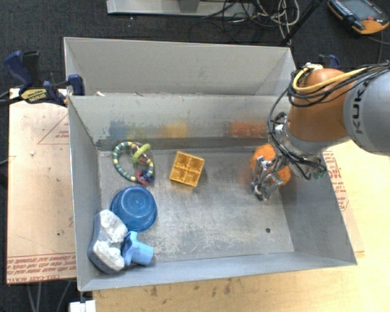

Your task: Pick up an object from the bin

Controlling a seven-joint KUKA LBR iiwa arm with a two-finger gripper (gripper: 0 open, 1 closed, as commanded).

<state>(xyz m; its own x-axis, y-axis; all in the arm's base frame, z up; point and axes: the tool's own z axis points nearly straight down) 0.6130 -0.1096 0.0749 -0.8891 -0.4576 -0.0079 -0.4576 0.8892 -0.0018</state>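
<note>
Camera view: grey bin (182,112) is the biggest thing, floor mostly bare in the middle. Arm (370,109) comes in over the R rim w/ orange cover (318,112) and cables at the wrist, bent down into the bin's R part. Blue bowl (134,208) sits front-L, mouth up. In the front-L corner, just in front of the bowl and touching it, is a grey-white lump (109,240). A pale blue piece (142,252) lies against the lump's R side. Ring toy (133,162), multi-coloured, lies flat at back-L, just behind the bowl. Yellow block (186,169) w/ a grid face sits tilted near the ring toy, apart from it, approx mid-back. Orange ball (262,156) is at the back-R of the floor, near the back wall, well apart from the block. Gripper (264,188) is low, right at the ball's front side, tip near the floor; touching the ball or not, can't tell. Jaw state: can't tell. Small dark speck (268,230) lies on the floor in front of the gripper.
</note>
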